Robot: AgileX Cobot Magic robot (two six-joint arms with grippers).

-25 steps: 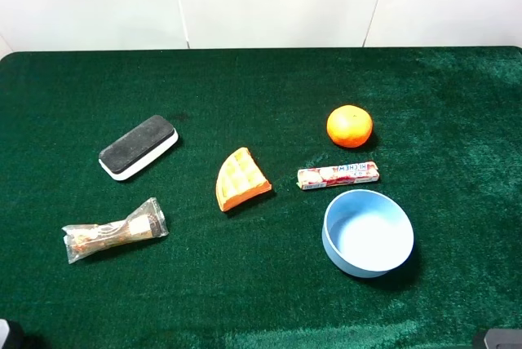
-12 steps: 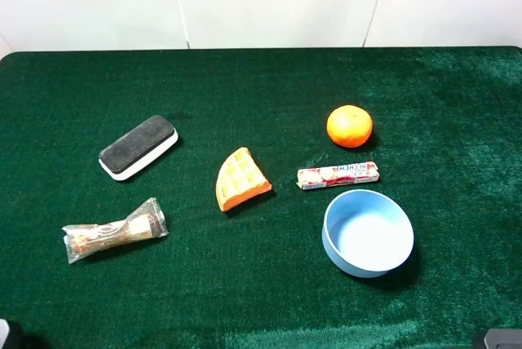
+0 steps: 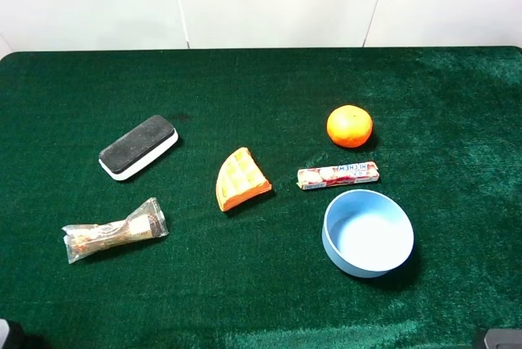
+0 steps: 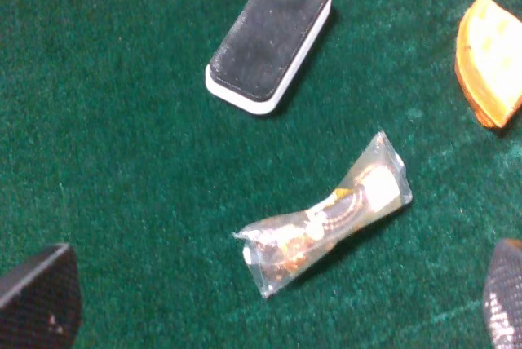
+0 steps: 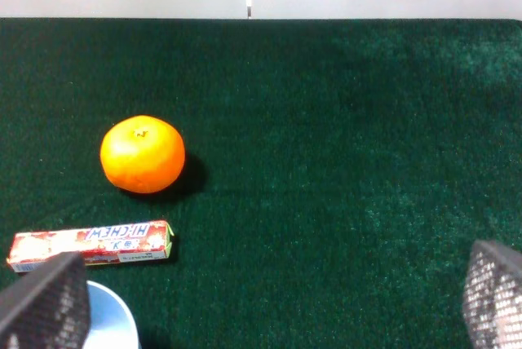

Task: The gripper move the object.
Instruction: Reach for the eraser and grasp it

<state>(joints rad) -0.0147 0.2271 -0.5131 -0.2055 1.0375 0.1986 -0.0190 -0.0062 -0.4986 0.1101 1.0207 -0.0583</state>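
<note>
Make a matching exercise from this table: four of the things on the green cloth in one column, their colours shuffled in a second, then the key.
Things
1. board eraser
2. bowl
3. candy roll
4. snack bar

Colours
A. light blue
B. clear wrapper, brown inside
C. black top, white base
D. red and white

Pairs: 1-C, 2-A, 3-D, 4-B
</note>
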